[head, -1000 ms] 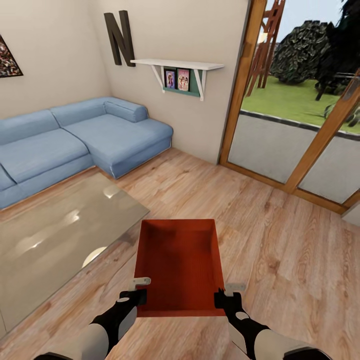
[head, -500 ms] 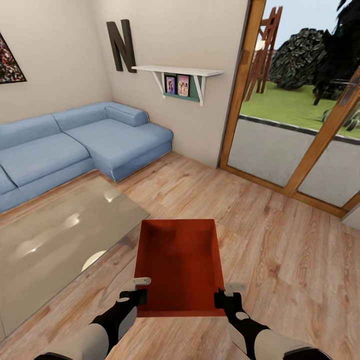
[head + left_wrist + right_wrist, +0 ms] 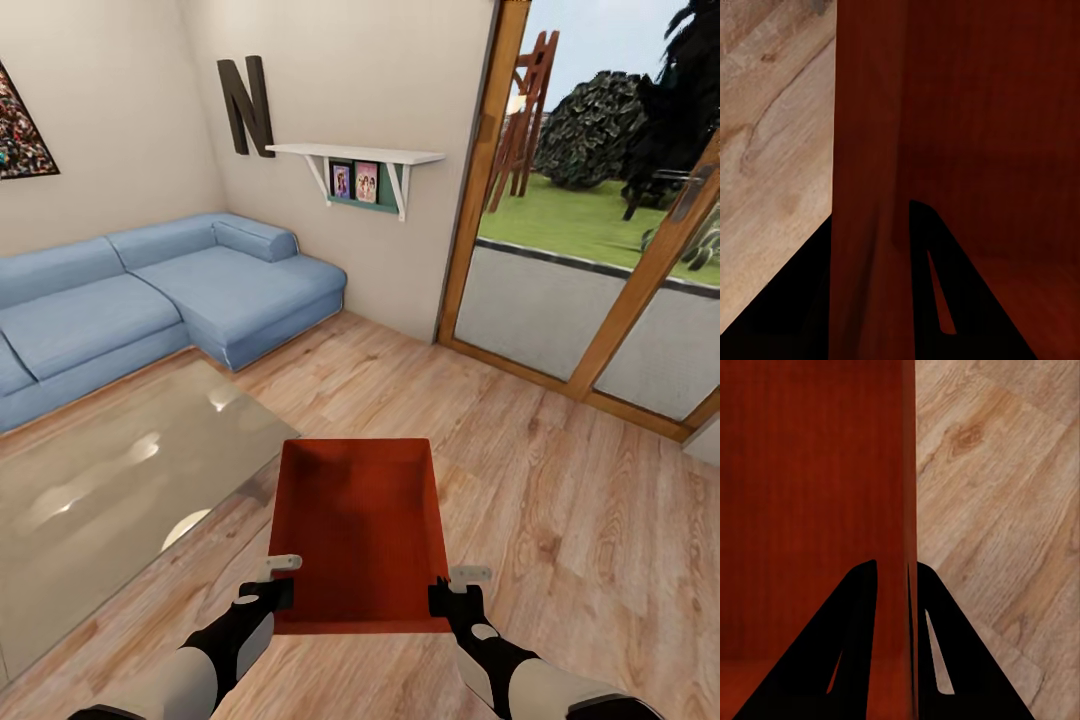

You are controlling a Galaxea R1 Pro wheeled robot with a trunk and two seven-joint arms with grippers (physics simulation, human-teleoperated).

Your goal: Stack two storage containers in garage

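From the head camera, a red-orange storage container [image 3: 357,530] is held above the wood-plank floor [image 3: 560,500] beside the glass coffee table [image 3: 110,480], left gripper [image 3: 282,580] and right gripper [image 3: 452,588] at its near corners. In each wrist view, the fingers [image 3: 926,285] [image 3: 934,637] pinch a side wall.

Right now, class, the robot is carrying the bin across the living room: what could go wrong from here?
1. The bin is held only by its two side walls, left gripper and right gripper each pinching one; a jolt could make it slip.
2. The glass table sits close on the left; a turn might clip it.
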